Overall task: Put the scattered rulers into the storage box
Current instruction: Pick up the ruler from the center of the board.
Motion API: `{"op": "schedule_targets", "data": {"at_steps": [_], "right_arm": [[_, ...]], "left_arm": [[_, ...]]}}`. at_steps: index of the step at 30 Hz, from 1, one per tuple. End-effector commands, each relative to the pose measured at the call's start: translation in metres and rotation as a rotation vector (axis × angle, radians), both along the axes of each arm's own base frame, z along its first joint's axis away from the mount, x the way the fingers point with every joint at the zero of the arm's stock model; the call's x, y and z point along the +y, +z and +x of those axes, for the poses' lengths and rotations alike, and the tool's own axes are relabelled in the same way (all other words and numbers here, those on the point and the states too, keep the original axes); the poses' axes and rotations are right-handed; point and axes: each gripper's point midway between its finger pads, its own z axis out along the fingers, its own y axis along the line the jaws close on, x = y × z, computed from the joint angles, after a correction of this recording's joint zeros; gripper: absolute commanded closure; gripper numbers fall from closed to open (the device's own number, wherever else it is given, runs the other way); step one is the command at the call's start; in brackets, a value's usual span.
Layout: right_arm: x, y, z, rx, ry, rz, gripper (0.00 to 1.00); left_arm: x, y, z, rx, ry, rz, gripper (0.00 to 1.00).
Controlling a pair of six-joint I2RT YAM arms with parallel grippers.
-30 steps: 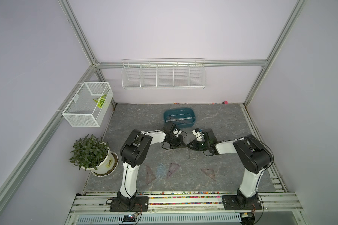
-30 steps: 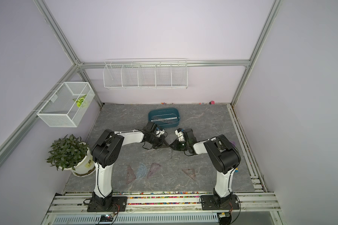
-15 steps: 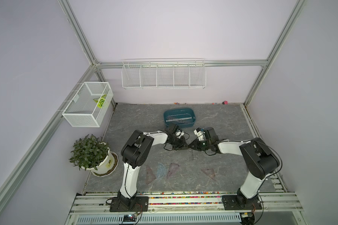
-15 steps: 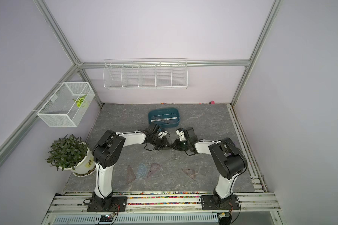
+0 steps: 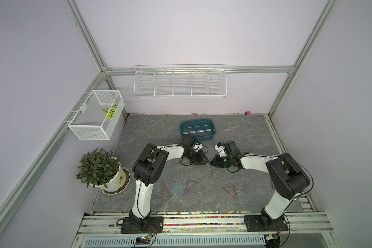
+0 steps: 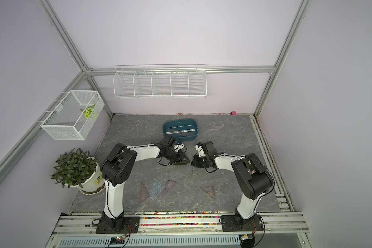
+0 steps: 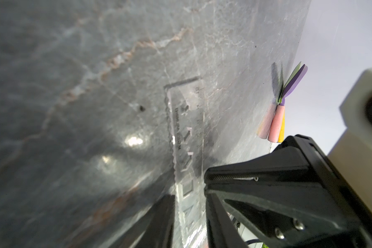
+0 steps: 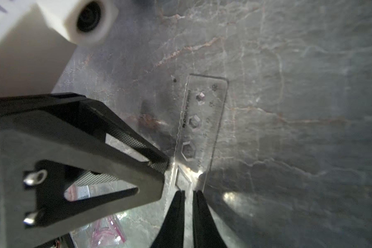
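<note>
Item: clear ruler (image 8: 202,120), flat on grey table (image 5: 245,137), centre of a top view, well short of teal box (image 5: 197,139) at upper centre, strips (image 5: 194,131) already inside.
L claw (image 7: 189,193): parted, straddling ruler's long edges.
R claw (image 8: 188,193): jaws a sliver apart over ruler's middle; grip – can't tell.
Risk, my guess: thin slick plastic skids off fingertips or pivots; claws v. close, may knock each other.
</note>
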Motion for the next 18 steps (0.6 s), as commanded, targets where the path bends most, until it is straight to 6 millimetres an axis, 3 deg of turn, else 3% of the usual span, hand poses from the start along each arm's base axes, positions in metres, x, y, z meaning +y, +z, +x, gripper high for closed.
{"op": "schedule_targets", "data": {"at_steps": [1,18], "right_arm": [[0.000,-0.002,0.002,-0.011,0.008,-0.019,0.85],[-0.009,-0.042,-0.014,0.062,0.004,-0.059,0.90]], "left_arm": [[0.028,-0.045,-0.014,0.072,0.036,0.159,0.68],[0.023,-0.055,-0.015,0.112,0.025,0.144,0.63]]}}
